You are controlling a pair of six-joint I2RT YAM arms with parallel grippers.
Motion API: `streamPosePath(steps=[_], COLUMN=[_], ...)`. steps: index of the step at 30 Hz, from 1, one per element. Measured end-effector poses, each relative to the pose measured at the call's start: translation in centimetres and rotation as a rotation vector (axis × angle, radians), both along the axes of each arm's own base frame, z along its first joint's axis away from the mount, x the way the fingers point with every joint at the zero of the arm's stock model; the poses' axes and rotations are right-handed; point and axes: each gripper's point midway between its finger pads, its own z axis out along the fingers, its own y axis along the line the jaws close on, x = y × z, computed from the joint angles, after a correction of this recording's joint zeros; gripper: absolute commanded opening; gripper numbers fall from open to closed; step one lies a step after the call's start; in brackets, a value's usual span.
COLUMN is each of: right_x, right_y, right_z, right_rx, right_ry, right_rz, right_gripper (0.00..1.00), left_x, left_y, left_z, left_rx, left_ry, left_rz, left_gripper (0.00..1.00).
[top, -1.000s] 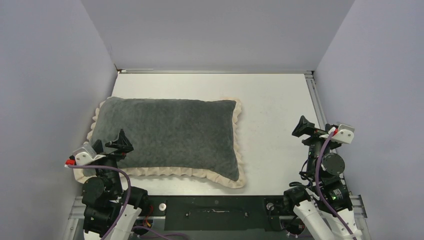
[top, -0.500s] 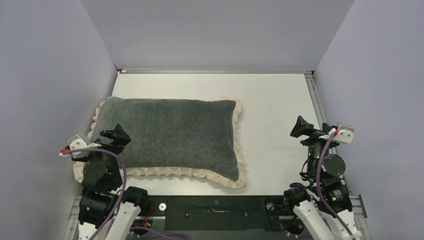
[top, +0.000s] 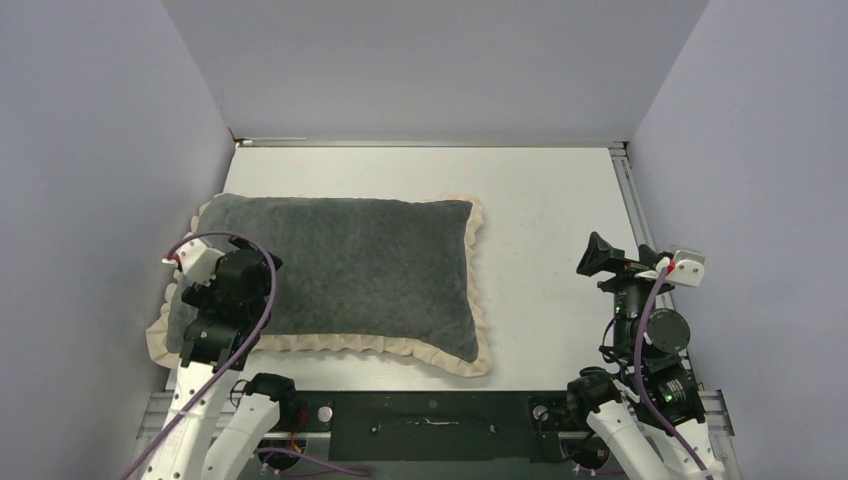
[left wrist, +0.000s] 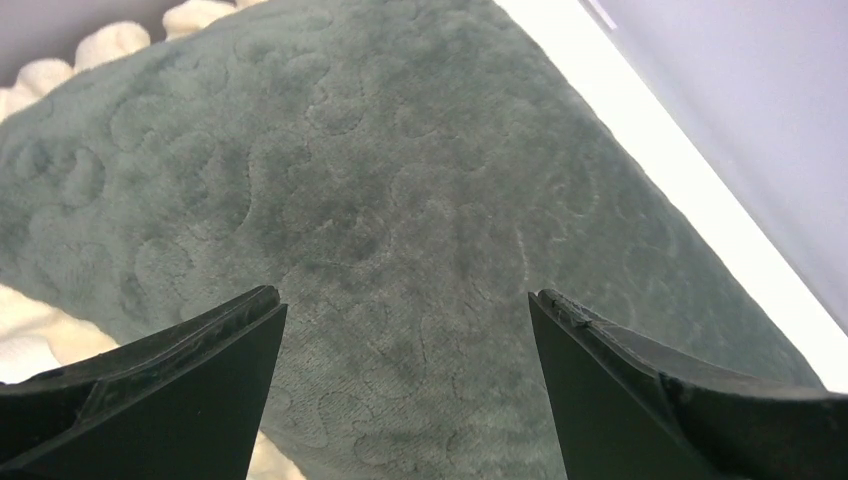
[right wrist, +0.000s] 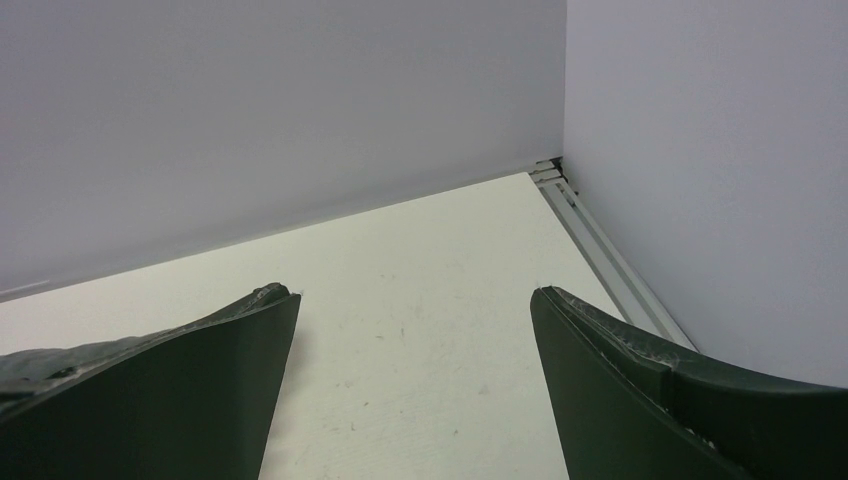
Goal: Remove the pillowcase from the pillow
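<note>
No legible text, label, brand, number or sign in any of the three views.

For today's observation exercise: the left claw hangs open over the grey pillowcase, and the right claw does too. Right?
Not quite. The left claw hangs open over the pillowcase, but the right claw hangs open over bare table, as the right wrist view shows.
</note>
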Motion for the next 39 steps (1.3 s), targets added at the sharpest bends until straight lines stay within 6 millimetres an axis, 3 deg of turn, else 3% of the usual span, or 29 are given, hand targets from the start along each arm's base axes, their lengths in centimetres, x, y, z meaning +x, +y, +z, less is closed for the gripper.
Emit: streamPosePath(steps=[9, 14, 18, 21, 24, 30, 34, 39], right_x=[0.0, 0.0, 0.4, 2.1, 4.9, 8.4, 9.2, 10.9], right_y=[0.4, 0.6, 1.7, 4.2, 8.3, 14.4, 17.1, 20.2], right_z=[-0.1, -0.1, -0.3, -0.7, -1.8, -8.6, -11.9, -12.4], right_rx=[-0.001, -0.002, -0.016, -0.048, -0.071, -0.06, -0.014, 0.045], right_ry=[0.003, 0.003, 0.028, 0.117, 0.246, 0.533, 0.661, 0.696], right_rz=[0.02, 0.028, 0.079, 0.185, 0.338, 0.567, 0.666, 0.752], right_gripper=[0.9, 0.9, 0.9, 0.9, 0.9, 0.9, 0.9, 0.9], left_x=[4.4, 7.8, 11.5, 13.9, 15.4, 18.3, 20.9, 22.8], left_y=[2.4, 1.9, 1.2, 0.3, -0.5, -2.5, -4.9, -9.7], left_z=[-6.4, -7.4, -6.9, -6.5, -6.3, -6.8, -6.9, -6.5], left_rx=[-0.212, -0.236, -0.242, -0.243, -0.23, -0.239, -0.252, -0.214], left_ry=[0.133, 0.159, 0.187, 0.198, 0.218, 0.27, 0.296, 0.317], left_rz=[0.138, 0.075, -0.017, -0.107, -0.197, -0.373, -0.513, -0.685], left_gripper=[0.96, 0.96, 0.96, 0.96, 0.96, 0.96, 0.96, 0.96])
